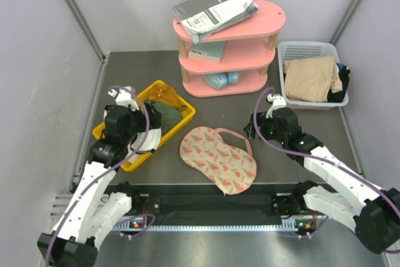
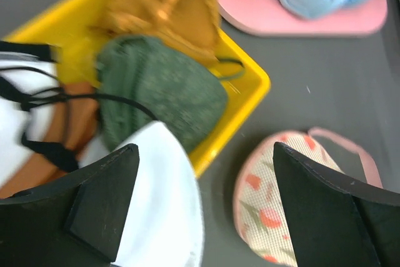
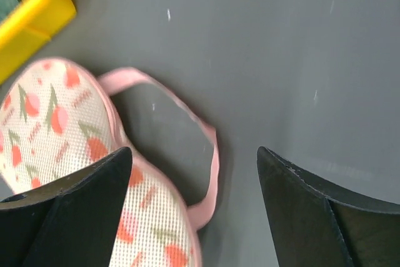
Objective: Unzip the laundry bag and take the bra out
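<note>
The laundry bag lies flat on the dark table between the two arms. It is an oval cream-pink pouch with a floral print, and its thin pink strap loops out at its far right end. The bra is in the yellow bin. My left gripper hangs open over the near right rim of the yellow bin, with the bag just to its right. My right gripper is open above the strap, its left finger over the bag's edge. Neither gripper holds anything.
The yellow bin at the left holds an olive cloth, a mustard cloth and the white bra. A pink shelf with magazines stands at the back. A white lattice basket with a beige cloth sits at the back right.
</note>
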Robot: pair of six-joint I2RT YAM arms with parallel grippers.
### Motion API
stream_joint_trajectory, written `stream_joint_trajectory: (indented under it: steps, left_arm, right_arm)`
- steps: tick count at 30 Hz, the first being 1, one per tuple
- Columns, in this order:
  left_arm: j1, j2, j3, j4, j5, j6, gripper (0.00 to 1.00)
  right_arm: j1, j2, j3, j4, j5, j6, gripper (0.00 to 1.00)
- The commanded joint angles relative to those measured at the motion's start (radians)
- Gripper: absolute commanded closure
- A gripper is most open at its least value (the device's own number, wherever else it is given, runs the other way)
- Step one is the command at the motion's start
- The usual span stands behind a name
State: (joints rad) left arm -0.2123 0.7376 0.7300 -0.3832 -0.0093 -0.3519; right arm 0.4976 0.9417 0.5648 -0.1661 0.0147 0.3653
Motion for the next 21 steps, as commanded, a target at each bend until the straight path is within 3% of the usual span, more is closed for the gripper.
stream_joint_trajectory:
  steps: [1, 8, 13, 21]
  left_arm:
    - [-0.131, 0.028, -0.038, 0.081, -0.084, -0.088, 0.07]
    - [-0.328, 0.063, -0.098, 0.150, -0.113, -0.173, 0.07]
    - [-0.410, 0.091, -0.144, 0.207, -0.086, -0.234, 0.07]
    - [-0.475, 0.123, -0.279, 0.338, 0.000, -0.355, 0.06]
  right_arm:
    - [0.044, -0.040, 0.030, -0.185, 0.024, 0.156, 0.21]
    - [0.088, -0.047, -0.006, -0.342, 0.062, 0.293, 0.24]
    - [0.104, -0.078, -0.074, -0.339, -0.004, 0.351, 0.28]
    - [0.119, -0.031, -0.175, -0.185, -0.120, 0.399, 0.42]
